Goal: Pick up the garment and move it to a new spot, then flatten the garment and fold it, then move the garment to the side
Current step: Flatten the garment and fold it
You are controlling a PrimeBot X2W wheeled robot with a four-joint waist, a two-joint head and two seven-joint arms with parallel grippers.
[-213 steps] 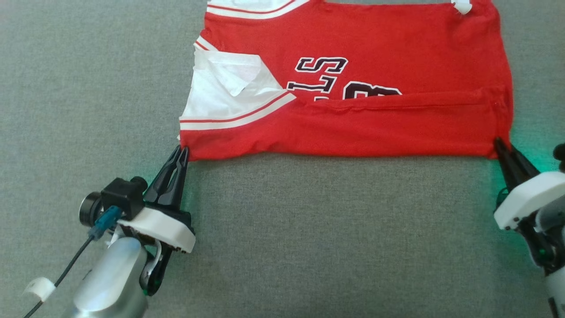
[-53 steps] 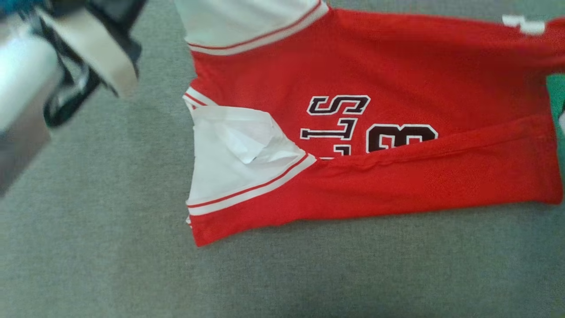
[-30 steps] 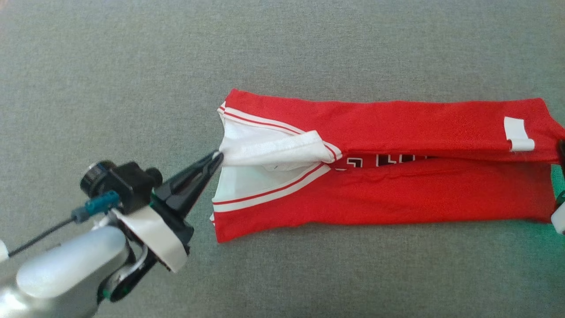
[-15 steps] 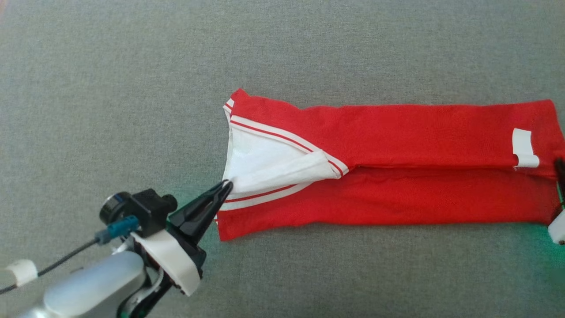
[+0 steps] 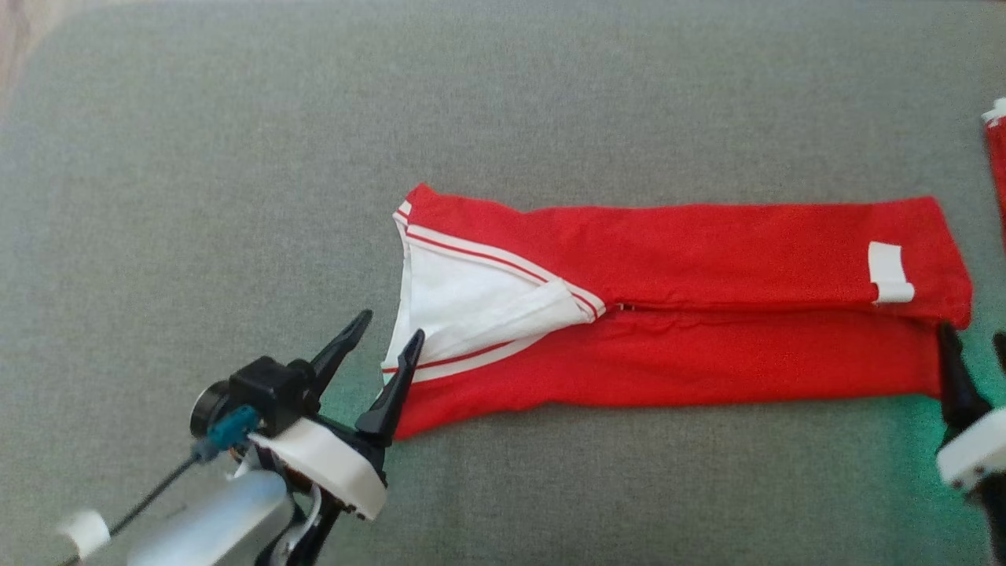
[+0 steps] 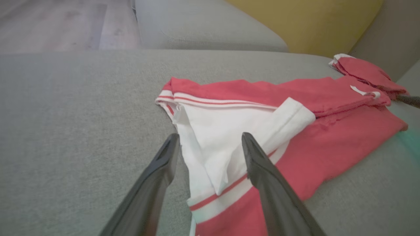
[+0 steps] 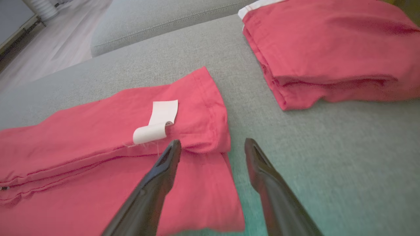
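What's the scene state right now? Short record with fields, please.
surface: sofa seat, grey
jersey: red, folded lengthwise into a long strip, lying flat
label: white, near the strip's right end
left gripper: open, at the white-trimmed end, holding nothing
right gripper: open, at the labelled end, holding nothing
second garment: red, folded, apart from the jersey, past its right end
fold stage: crosswise fold not yet done
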